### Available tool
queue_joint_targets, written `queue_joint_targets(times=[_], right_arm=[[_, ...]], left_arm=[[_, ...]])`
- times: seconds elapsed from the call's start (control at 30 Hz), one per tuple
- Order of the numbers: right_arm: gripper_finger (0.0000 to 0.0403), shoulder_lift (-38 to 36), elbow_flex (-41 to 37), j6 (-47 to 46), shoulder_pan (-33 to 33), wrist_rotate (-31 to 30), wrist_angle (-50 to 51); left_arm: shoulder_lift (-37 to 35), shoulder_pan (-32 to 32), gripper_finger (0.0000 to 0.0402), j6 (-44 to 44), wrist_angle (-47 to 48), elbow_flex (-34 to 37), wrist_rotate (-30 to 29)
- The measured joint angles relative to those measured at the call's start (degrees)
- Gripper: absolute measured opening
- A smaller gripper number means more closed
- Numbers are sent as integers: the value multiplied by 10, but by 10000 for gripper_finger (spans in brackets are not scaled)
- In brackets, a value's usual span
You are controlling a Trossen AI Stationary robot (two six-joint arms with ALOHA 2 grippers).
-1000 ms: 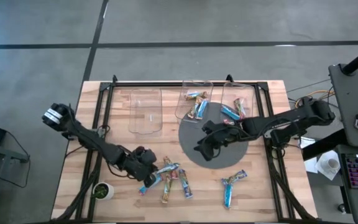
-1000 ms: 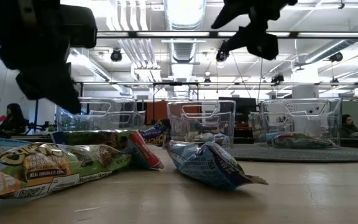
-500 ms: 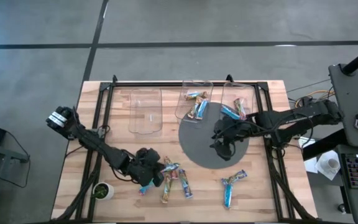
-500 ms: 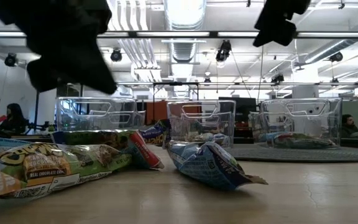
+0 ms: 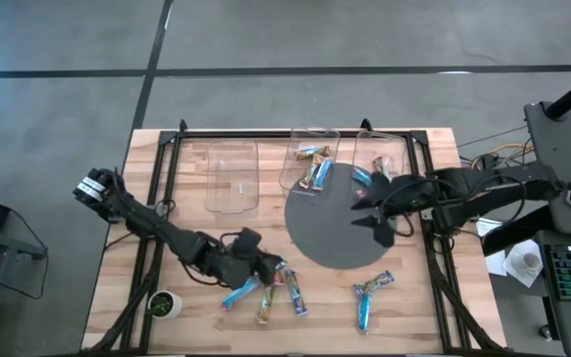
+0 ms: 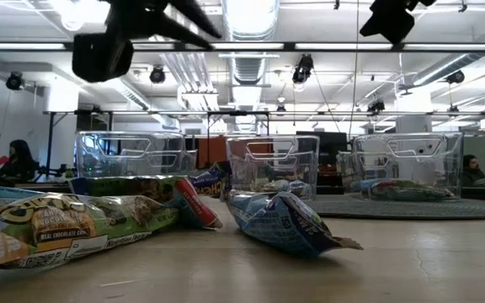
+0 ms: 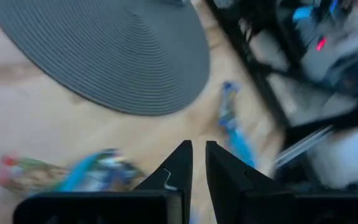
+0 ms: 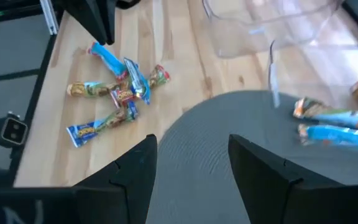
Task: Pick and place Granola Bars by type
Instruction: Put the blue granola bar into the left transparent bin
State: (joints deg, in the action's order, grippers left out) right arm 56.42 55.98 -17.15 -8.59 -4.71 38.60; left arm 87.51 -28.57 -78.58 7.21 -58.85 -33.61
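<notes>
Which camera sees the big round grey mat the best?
The high view: the big round grey mat shows nearly whole, from straight above. The left wrist view and right wrist view each catch part; the low view shows only its thin edge.

Shiny wrapped Granola Bars (image 5: 271, 289), blue and multicoloured, lie flat in a loose cluster near the counter's front edge. Two more (image 5: 370, 295) lie crossed toward the front right corner. Others (image 5: 313, 166) rest at the back edge, some blue (image 5: 365, 178).
</notes>
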Motion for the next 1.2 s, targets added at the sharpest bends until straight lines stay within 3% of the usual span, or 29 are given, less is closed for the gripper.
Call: queue_joint_targets(times=[0.1,0.2,0.43,0.7,0.77,0.9,1.03,1.2], right_arm=[[189,-8,-1,8,6,0,-1],[189,-10,-1,-31,8,-5,-2],[189,0,-2,-150,8,-133,-28],[189,16,-3,-178,7,-180,-80],[189,19,-3,-176,8,-187,-79],[189,27,-3,-165,8,-208,-75],[189,28,-3,-156,23,-203,-75],[189,23,-3,-130,70,-121,-75]], left_arm=[[0,5,28,-35,-3,-13,0],[0,13,28,4,-5,-16,-14],[0,41,28,56,19,-8,11],[0,42,28,86,58,1,35],[-4,41,28,99,60,5,17],[-17,42,28,117,71,14,-77],[-21,59,28,122,92,21,-107],[-21,86,30,107,107,21,-75]])
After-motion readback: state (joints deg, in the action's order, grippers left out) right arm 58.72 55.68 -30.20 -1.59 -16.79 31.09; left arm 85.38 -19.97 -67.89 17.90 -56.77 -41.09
